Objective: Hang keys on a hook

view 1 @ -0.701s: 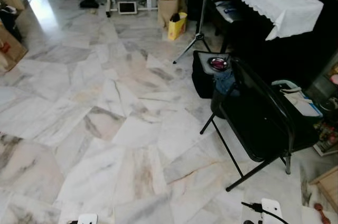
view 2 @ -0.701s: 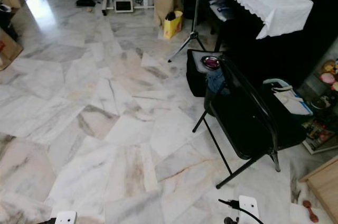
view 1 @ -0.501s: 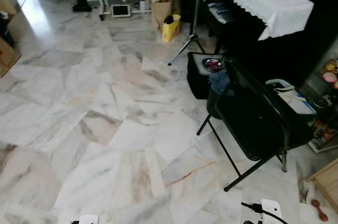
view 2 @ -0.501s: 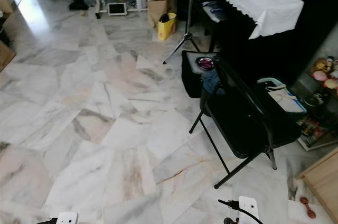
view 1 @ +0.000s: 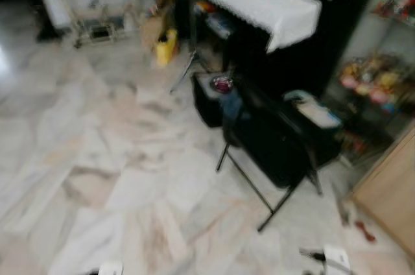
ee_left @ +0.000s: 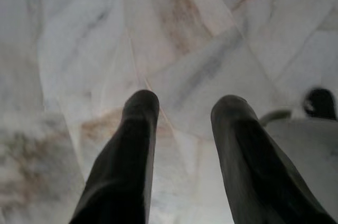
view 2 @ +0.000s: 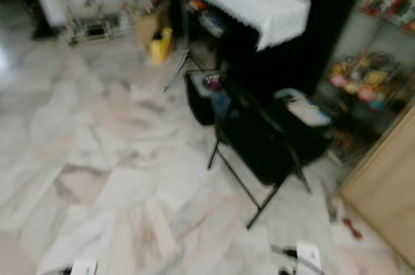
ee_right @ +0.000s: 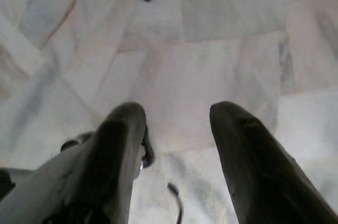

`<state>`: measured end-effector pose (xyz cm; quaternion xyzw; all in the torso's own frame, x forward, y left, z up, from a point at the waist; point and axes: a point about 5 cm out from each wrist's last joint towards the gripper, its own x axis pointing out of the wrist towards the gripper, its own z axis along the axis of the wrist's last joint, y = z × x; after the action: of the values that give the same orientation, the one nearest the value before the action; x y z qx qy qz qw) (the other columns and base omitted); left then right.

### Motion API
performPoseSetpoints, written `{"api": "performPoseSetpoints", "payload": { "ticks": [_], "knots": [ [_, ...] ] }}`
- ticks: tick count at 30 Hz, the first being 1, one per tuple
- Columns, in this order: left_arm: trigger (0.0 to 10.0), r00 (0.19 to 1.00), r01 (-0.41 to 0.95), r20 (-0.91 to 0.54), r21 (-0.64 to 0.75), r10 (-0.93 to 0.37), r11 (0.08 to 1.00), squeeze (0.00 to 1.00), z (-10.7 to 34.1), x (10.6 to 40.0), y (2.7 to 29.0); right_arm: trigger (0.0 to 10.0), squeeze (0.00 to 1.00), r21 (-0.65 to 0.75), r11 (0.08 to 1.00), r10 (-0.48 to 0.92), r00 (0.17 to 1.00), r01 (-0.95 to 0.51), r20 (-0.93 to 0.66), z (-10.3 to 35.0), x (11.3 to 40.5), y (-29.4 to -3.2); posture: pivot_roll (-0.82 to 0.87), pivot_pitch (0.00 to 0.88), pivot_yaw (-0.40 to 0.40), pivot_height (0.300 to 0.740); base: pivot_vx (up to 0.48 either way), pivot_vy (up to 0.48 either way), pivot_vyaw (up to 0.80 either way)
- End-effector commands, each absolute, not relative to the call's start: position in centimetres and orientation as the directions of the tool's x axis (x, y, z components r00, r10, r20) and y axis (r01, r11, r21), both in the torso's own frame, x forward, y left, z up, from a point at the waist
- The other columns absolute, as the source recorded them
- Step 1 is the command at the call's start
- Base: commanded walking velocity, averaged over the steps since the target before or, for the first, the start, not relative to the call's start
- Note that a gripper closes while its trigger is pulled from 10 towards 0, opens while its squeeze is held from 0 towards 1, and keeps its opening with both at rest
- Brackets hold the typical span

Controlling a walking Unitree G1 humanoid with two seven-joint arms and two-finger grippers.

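1. The left gripper (ee_left: 182,110) is hanging over the marble floor (view 1: 97,158), fingers apart, holding nothing.
2. The right gripper (ee_right: 177,115) is hanging too, fingers apart and empty.
3. I cannot pick out keys or a hook; the head views are blurry, probably because the robot is walking and looking.
4. A black folding chair (view 1: 272,142) is standing ahead.

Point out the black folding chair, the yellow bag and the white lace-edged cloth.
Black folding chair (view 1: 272,148): left eye view, on its seat.
Yellow bag (view 1: 165,48): left eye view, on its front face.
White lace-edged cloth (view 2: 259,4): right eye view, on its flat top.
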<state>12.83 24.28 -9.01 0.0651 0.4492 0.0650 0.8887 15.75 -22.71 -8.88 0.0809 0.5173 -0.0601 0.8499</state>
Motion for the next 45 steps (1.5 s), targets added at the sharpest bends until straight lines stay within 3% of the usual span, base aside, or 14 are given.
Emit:
{"api": "performPoseSetpoints", "payload": {
  "ticks": [1,45],
  "knots": [
    [10.0,0.585,-0.053,-0.795,0.158,0.159,0.986,0.00,-9.16,12.98,23.66,10.0,0.00,0.056,0.978,-0.042,0.448,0.202,-0.893,-8.83,15.41,-23.53,-0.06,0.014,0.002,0.740,0.000,0.000,-0.77],
    [10.0,0.580,-0.005,-0.804,0.155,0.130,0.988,0.00,-9.04,13.43,23.75,10.0,0.00,0.062,0.980,-0.032,0.456,0.188,-0.889,-8.66,15.91,-23.35,-0.05,0.064,0.006,0.740,0.000,-0.021,-0.78]
  ]
}}
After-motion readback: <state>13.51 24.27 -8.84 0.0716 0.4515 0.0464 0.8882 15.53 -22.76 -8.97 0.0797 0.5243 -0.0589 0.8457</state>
